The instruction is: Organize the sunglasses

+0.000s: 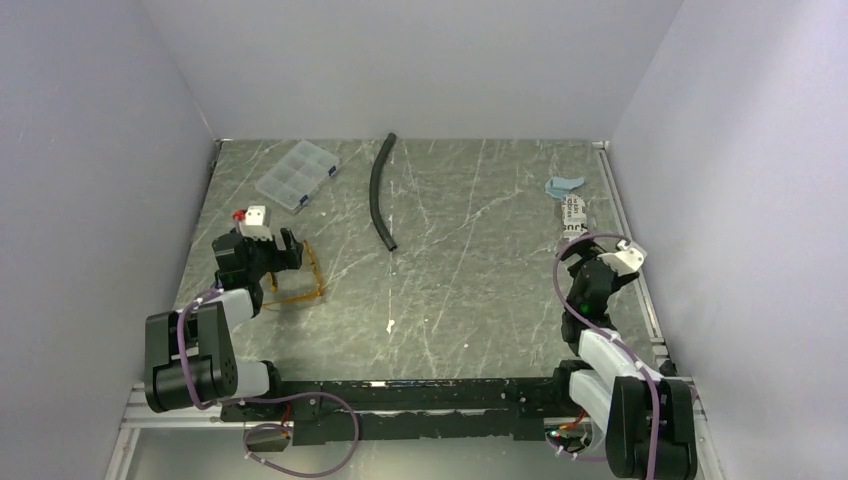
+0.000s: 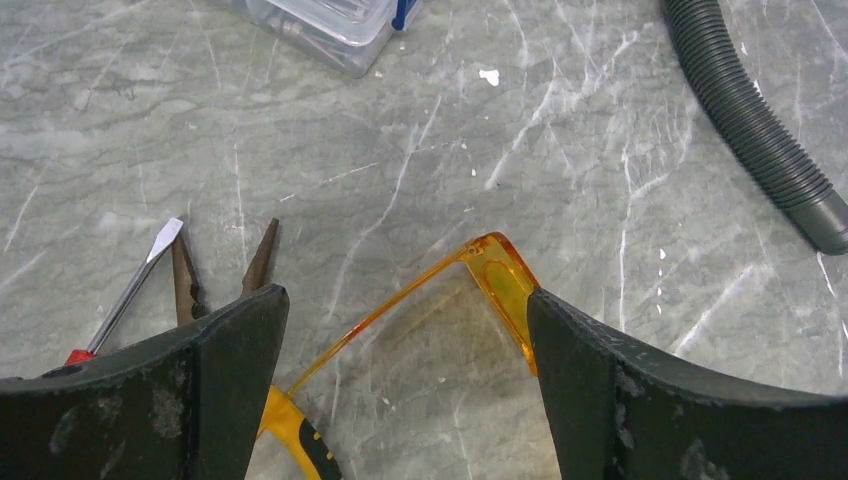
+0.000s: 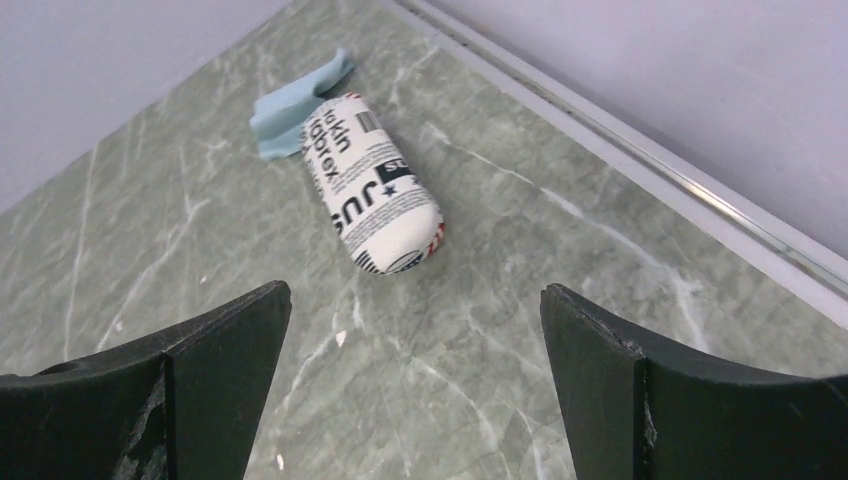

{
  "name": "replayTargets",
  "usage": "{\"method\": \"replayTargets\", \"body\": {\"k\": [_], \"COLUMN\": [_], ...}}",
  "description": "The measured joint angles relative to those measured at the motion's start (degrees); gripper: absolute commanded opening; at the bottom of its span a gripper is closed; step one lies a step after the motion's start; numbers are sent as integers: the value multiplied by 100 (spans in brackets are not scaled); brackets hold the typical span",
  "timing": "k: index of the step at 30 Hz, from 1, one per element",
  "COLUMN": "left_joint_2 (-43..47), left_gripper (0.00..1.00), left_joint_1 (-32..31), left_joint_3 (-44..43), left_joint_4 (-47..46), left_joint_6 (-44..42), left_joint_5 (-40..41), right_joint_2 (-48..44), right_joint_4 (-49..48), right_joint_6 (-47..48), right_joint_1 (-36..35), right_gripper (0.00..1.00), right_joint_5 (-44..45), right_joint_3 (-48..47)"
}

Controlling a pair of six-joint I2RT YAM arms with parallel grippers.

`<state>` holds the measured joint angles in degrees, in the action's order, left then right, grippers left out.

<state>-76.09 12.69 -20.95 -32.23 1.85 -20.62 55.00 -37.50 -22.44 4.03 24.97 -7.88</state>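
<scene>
while both pairs of fingers stand wide, the sunglasses wait by the left edge

though the left fingers point(image 2: 220, 390) are spread as far as they go and pinch nothing, they hover above the table, short of one corner of the sunglasses point(image 2: 495, 275), which lie flat on the surface point(image 2: 560, 200) close to its left edge, in the near half. the amber corner lies below and beyond the fingertips. a thin arm of the frame runs back under the wrist toward the yellow handle of a pair of pliers point(image 2: 262, 255), with a screwdriver point(image 2: 135, 285) beside them.

the right fingers point(image 3: 210, 380) are equally wide and hold nothing. they hang near the right edge, facing a printed pouch point(image 3: 385, 200) and a blue cloth point(image 3: 290, 105) towards the far right corner, well apart from the sunglasses.

my worry is the grasp. the frame looks thin and springy, so a squeeze on the corner alone may twist it, flick it out sideways or bend the arm. because the frame sits off-centre ahead of the fingers, one finger would likely reach it first and shove it along the surface. the pliers lie so near that a lower or wider approach could snag them and drag them along. a black hose point(image 2: 750, 120) and a clear box point(image 2: 320, 25) lie farther off and seem out of the way.
</scene>
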Motion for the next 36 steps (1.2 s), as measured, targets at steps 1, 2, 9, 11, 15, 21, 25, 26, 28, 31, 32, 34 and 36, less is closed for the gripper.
{"method": "replayTargets", "body": {"k": [1,2,9,11,15,21,25,26,28,31,32,34,36], "left_joint_2": [0,9,216,216,72,-341,-337,-337,-313,-313,-313,-313,-319], "left_gripper": [95,95,95,95,95,95,95,95,95,95,95,95,95], "left_joint_1": [0,0,4,4,4,-2,0,0,0,0,0,0,0], "left_joint_3": [-7,-24,-1174,-1692,-2909,-4216,-4229,-4205,-4118,-4009,-3995,-3993,-3993], "left_joint_4": [50,127,1947,2627,4439,6662,7342,7403,7473,7501,7506,7499,7501], "left_joint_6": [-15,-24,-866,-1268,-2334,-3344,-3569,-3591,-3661,-3705,-3711,-3724,-3722], "left_joint_5": [-9,-11,-334,-662,-1502,-1921,-1917,-1919,-1928,-1978,-2009,-2070,-2120], "right_joint_2": [-20,-17,525,1154,2671,3805,4478,4586,4754,4804,4826,4916,5071], "right_joint_4": [31,153,2011,2776,4148,5379,6057,6120,6190,6216,6236,6277,6317], "right_joint_6": [-85,-149,-168,-146,-7,319,654,710,850,1005,1054,1119,1185], "right_joint_1": [0,0,81,179,439,861,896,896,890,892,890,890,887], "right_gripper": [100,100,100,100,100,100,100,100,100,96,95,93,92], "right_joint_5": [133,236,197,94,-380,-1207,-1342,-1364,-1475,-1646,-1674,-1766,-1829], "right_joint_3": [-9,-48,-1665,-2682,-4802,-5646,-6181,-6297,-6481,-6502,-6502,-6529,-6583]}}
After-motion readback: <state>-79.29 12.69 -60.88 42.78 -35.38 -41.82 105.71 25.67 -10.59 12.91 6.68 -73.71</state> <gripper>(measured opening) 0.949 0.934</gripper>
